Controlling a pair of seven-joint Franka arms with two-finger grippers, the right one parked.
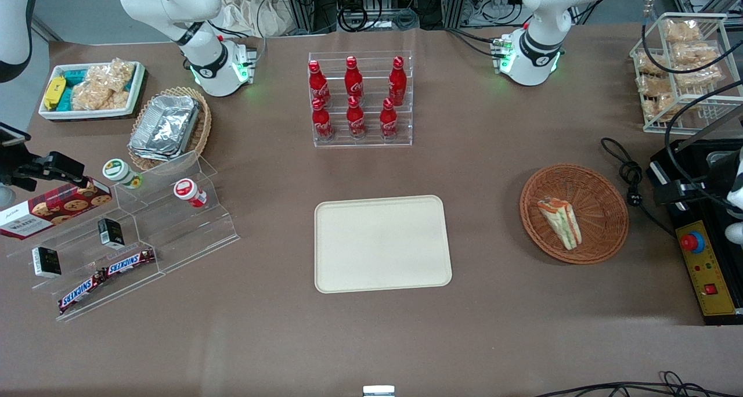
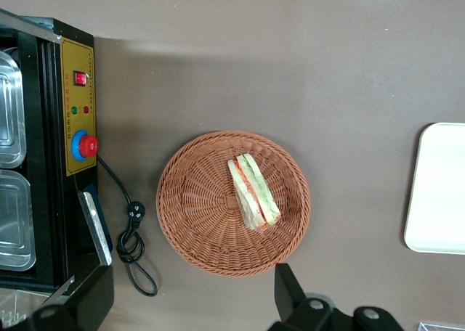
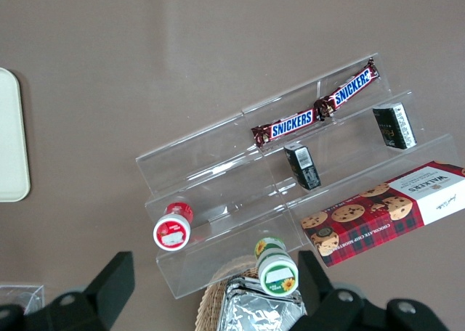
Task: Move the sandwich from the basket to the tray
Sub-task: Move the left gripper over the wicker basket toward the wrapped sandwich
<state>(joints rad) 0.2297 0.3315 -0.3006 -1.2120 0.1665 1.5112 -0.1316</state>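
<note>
**Sandwich waits in the basket; pincer high above, nothing held**

The sandwich [image 1: 561, 222] lies on its side in the round reddish-brown wicker basket [image 1: 603, 202], at the right of the front view, slightly toward the basket's tray-facing side. In the wrist view its green and orange-red filling edge [image 2: 255, 191] faces up along the wedge's length.

To do the reach well, I judge the pincer [image 2: 190, 302] should come down centred over the wedge, fingers straddling its narrow width across the bread faces, low enough to catch the wrap without scraping the weave.

The pincer hangs well above the basket and apart from the sandwich, fingers spread wide and empty; the sandwich sits just off the gap between them.

The cream tray [image 1: 383, 243] lies bare mid-frame on the brown surface [image 1: 482, 170], well apart from the basket.
</note>
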